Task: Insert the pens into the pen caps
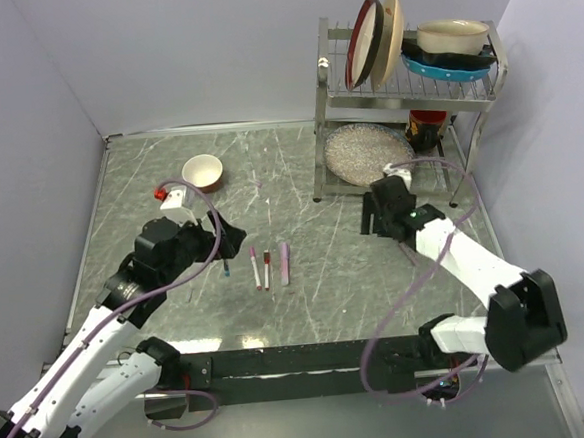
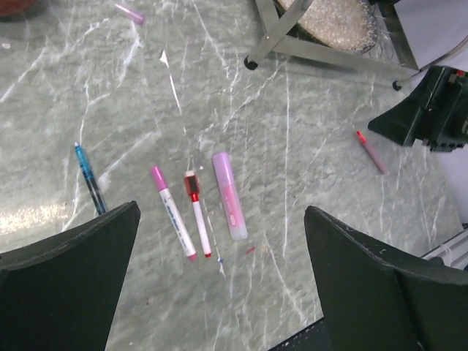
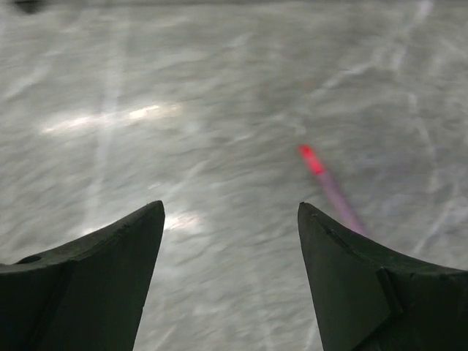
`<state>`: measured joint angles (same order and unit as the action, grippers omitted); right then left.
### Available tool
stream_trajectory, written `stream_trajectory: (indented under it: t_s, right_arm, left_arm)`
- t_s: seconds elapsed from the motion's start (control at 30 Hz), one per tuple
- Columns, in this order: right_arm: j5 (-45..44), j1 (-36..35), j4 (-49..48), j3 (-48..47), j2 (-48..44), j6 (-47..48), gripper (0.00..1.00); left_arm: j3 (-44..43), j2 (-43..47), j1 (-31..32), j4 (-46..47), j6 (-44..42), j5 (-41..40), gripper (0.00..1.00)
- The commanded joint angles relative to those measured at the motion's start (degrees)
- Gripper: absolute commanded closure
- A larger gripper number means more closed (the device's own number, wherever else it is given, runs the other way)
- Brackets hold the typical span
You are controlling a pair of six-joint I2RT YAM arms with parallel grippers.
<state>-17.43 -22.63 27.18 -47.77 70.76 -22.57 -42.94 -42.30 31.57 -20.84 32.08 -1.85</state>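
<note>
Two slim white-barrelled pens, one with pink ends [image 2: 173, 212] and one with red ends [image 2: 197, 217], lie side by side on the table. A thicker lilac-pink tube [image 2: 229, 196] lies next to them. In the top view they lie in a row [image 1: 266, 268]. A thin teal-blue piece [image 2: 89, 174] lies to their left. My left gripper [image 2: 221, 212] hangs open and empty above them [image 1: 225, 240]. A slim piece with a red end [image 3: 325, 183] lies just ahead of my open, empty right gripper [image 3: 230, 207], also seen from the left wrist [image 2: 371, 152].
A dish rack [image 1: 403, 91] with plates and bowls stands at the back right, its foot [image 2: 252, 63] close behind the pens. A small bowl [image 1: 203, 172] sits at the back left. A small pink piece [image 2: 130, 13] lies further back.
</note>
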Motion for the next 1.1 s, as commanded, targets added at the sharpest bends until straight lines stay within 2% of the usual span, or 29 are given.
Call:
stream_trajectory:
  t_s: [0.0, 0.03, 0.13, 0.27, 0.5, 0.6, 0.77, 0.83, 0.93, 1.07]
  right_arm:
    - [6.52, 8.64, 0.42, -0.31, 3.84, 6.48, 0.25]
    - [9.23, 11.01, 0.24, -0.39, 4.64, 7.01, 0.26]
    - [9.7, 14.62, 0.59, -1.62, 9.55, 8.07, 0.28]
    - [11.1, 17.88, 0.42, -2.24, 14.22, 8.07, 0.36]
    - [12.77, 19.91, -1.07, -1.72, 17.83, 8.24, 0.43]
    - [12.6, 20.08, -1.08, -1.98, 19.94, 8.24, 0.52]
    - [13.38, 20.0, -1.08, -3.12, 22.31, 8.42, 0.77]
    - [17.23, 20.08, -2.12, -2.86, 21.62, 8.5, 0.89]
    - [22.86, 19.47, -4.94, -1.98, 17.75, 7.63, 1.0]
    - [26.64, 17.72, -7.05, -0.75, 11.7, 4.56, 1.0]
  left_arm:
    - [-0.3, 3.71, 0.07, -1.04, -2.54, -0.43, 0.01]
    - [-0.22, 4.42, 0.07, -0.96, -2.72, -0.61, 0.0]
    - [0.31, 6.7, 0.07, -0.43, -3.25, -1.14, 0.01]
    - [0.84, 8.55, 0.07, -0.43, -3.42, -1.76, 0.01]
    - [1.54, 9.87, -0.02, 0.36, -3.6, -0.53, 0.01]
    - [1.54, 10.31, 0.07, 0.54, -3.69, -0.7, 0.01]
    - [2.42, 11.63, 0.07, 1.24, -3.16, -1.75, 0.01]
    - [2.25, 11.98, 0.07, 1.15, -2.98, -1.23, 0.01]
    - [1.9, 11.89, 0.07, 0.54, -0.97, 0.0, 0.0]
    - [1.54, 11.63, 0.07, 0.09, 2.28, 4.64, 0.03]
